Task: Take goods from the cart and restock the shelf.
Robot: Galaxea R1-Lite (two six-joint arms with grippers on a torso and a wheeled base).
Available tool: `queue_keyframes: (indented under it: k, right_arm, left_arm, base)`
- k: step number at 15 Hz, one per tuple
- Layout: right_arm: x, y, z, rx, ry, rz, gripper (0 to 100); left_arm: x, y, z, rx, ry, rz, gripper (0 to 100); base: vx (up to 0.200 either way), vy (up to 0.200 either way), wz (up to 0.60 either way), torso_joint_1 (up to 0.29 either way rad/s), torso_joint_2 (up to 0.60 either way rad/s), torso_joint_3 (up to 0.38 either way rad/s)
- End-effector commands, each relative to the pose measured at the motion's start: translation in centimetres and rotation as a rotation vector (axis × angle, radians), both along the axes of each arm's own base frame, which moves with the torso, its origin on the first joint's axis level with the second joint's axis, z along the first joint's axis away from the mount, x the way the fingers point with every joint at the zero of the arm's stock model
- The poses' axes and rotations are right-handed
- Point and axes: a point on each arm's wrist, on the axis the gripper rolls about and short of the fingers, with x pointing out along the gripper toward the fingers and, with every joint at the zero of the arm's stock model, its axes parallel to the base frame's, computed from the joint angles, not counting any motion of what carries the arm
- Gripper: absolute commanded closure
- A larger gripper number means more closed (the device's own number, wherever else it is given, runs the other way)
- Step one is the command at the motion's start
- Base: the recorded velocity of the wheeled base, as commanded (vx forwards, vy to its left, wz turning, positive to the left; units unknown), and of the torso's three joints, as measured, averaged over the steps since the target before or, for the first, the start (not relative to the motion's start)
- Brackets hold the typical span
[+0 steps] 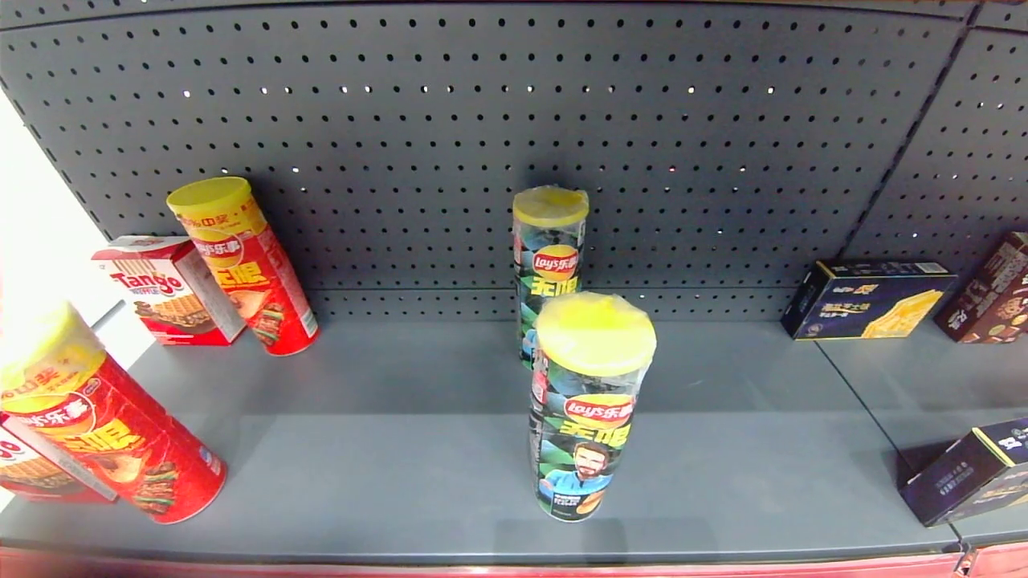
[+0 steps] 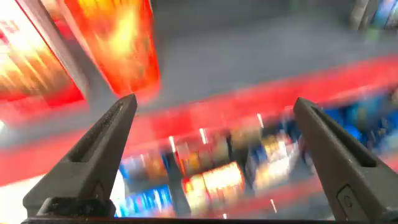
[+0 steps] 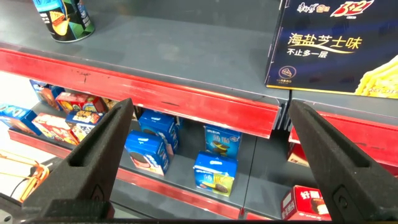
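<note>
Shelf point(image 1: 385, 417): front green can point(image 1: 590, 401) is standing before rear green can point(image 1: 550, 265) | red cans point(image 1: 245, 265) crowding left, boxes point(image 1: 871, 299) right | left tool point(image 2: 214, 102), right tool point(image 3: 211, 104) gaping wide, empty.

Head camera looks closely down on the shelf point(image 1: 401, 401); wrist cameras, lower, face its red front edge point(image 3: 186, 93) — left near the red can point(image 2: 118, 43), right near the dark box point(image 3: 336, 43).

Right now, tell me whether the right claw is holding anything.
No, the right claw is open, and nothing sits between its fingers.
</note>
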Motion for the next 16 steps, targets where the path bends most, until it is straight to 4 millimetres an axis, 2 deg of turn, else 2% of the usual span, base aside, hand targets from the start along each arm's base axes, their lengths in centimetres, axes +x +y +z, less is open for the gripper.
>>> queue_keyframes:
  k: [1, 3, 8, 9, 11, 12, 13, 14, 16]
  right_arm:
    - [0.01, 0.00, 0.00, -0.001, 0.001, 0.001, 0]
    - [0.01, 0.00, 0.00, -0.001, 0.001, 0.001, 0]
    - [0.01, 0.00, 0.00, -0.001, 0.001, 0.001, 0]
    - [0.01, 0.00, 0.00, -0.001, 0.001, 0.001, 0]
    - [0.01, 0.00, 0.00, -0.001, 0.001, 0.001, 0]
    - [0.01, 0.00, 0.00, -0.001, 0.001, 0.001, 0]
    - [0.01, 0.00, 0.00, -0.001, 0.001, 0.001, 0]
    - [0.01, 0.00, 0.00, -0.001, 0.001, 0.001, 0]
    - [0.01, 0.00, 0.00, -0.001, 0.001, 0.001, 0]
  left_arm:
    - [-0.04, 0.00, 0.08, -0.015, -0.014, -0.001, 0]
    - [-0.04, 0.00, 0.08, -0.092, 0.006, -0.008, 0]
    - [-0.06, 0.09, 0.11, -0.105, 0.013, 0.041, 0]
    - [-0.11, 0.21, 0.12, -0.109, 0.028, 0.098, 0]
    - [-0.38, 0.70, 0.26, -0.104, 0.092, 0.323, 0]
    - [-0.43, 0.74, 0.28, -0.105, 0.092, 0.338, 0]
    - [-0.43, 0.66, 0.28, -0.099, 0.093, 0.292, 0]
    - [-0.33, 0.37, 0.05, -0.090, 0.095, 0.165, 0]
    - [-0.20, 0.25, -0.02, -0.048, 0.068, 0.109, 0]
  base:
    - [0.000, 0.000, 0.00, 0.000, 0.00, 0.000]
    - [0.000, 0.000, 0.00, 0.000, 0.00, 0.000]
    - [0.000, 0.000, 0.00, 0.000, 0.00, 0.000]
    - [0.000, 0.000, 0.00, 0.000, 0.00, 0.000]
    - [0.000, 0.000, 0.00, 0.000, 0.00, 0.000]
    - [0.000, 0.000, 0.00, 0.000, 0.00, 0.000]
    - [0.000, 0.000, 0.00, 0.000, 0.00, 0.000]
    - [0.000, 0.000, 0.00, 0.000, 0.00, 0.000]
    - [0.000, 0.000, 0.00, 0.000, 0.00, 0.000]
